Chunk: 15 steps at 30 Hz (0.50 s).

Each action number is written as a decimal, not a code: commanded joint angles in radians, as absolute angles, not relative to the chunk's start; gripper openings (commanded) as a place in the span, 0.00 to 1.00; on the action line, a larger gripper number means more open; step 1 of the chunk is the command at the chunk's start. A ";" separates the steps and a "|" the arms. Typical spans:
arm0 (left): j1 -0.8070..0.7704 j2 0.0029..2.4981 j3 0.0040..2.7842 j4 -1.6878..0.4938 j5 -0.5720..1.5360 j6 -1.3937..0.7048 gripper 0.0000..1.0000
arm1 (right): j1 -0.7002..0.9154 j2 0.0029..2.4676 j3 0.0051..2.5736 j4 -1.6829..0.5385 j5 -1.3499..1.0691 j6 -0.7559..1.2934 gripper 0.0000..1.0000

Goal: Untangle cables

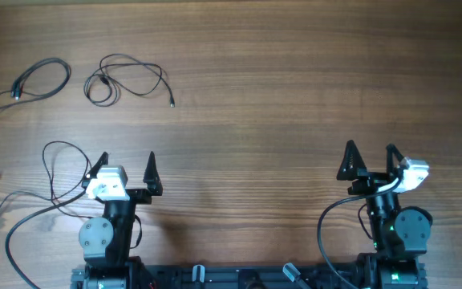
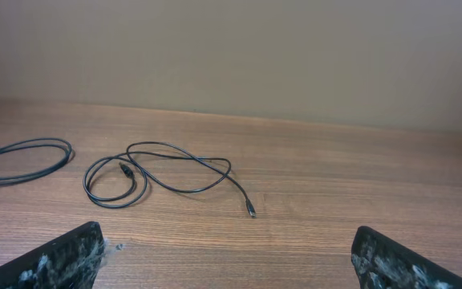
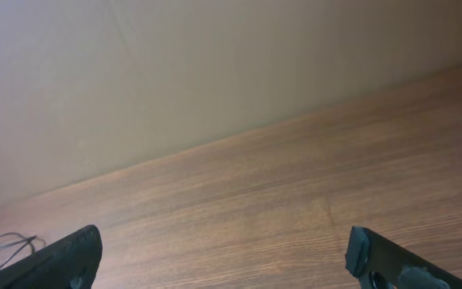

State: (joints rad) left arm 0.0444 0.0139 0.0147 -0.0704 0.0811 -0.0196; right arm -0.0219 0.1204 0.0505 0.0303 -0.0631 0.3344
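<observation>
The cables lie at the far left of the desk [image 1: 279, 96] as 2 separate loops, apart and not touching. The outer loop [image 1: 32, 83] is a flattened oval, furthest left. The inner loop [image 1: 127, 83] sits to its right. It crosses itself at its left end and sends a free plug end [image 1: 172, 103] out toward the near right.

Both loops lie on the far side of the left claw [image 1: 127, 157], with the inner loop almost straight ahead of it and the outer loop further left. In the left wrist view the inner loop [image 2: 167, 178] sits ahead and left of the midline. Its long axis runs left to right, across the claw's line of reach. The plug end [image 2: 251, 213] is its nearest part and falls close to the midline, while the outer loop [image 2: 22, 156] reaches the left edge of the view.

The left claw [image 2: 227, 233] is released, jaws wide, holding nothing. The right claw [image 1: 370, 149] is also released and empty, well apart on the right side. Its wrist view shows bare wood and only a sliver of cable at the lower left.

A thin wire [image 1: 54, 148] loops just left of the left arm. I cannot tell whether it is a cable or the arm's own cord.

By this layout the left arm is much the nearer, and a reach would go forward and slightly left.
</observation>
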 commanded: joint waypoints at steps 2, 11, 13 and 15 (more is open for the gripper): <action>0.048 0.009 0.006 -0.069 0.096 -0.004 1.00 | -0.027 0.108 0.005 0.026 -0.091 0.325 1.00; 0.048 0.009 0.006 -0.069 0.096 -0.004 1.00 | -0.027 0.109 0.005 0.003 -0.075 0.360 1.00; 0.048 0.009 0.006 -0.069 0.096 -0.004 1.00 | -0.027 0.109 0.005 0.003 -0.075 0.360 1.00; 0.048 0.009 0.006 -0.069 0.096 -0.004 1.00 | -0.027 0.109 0.005 0.003 -0.075 0.360 1.00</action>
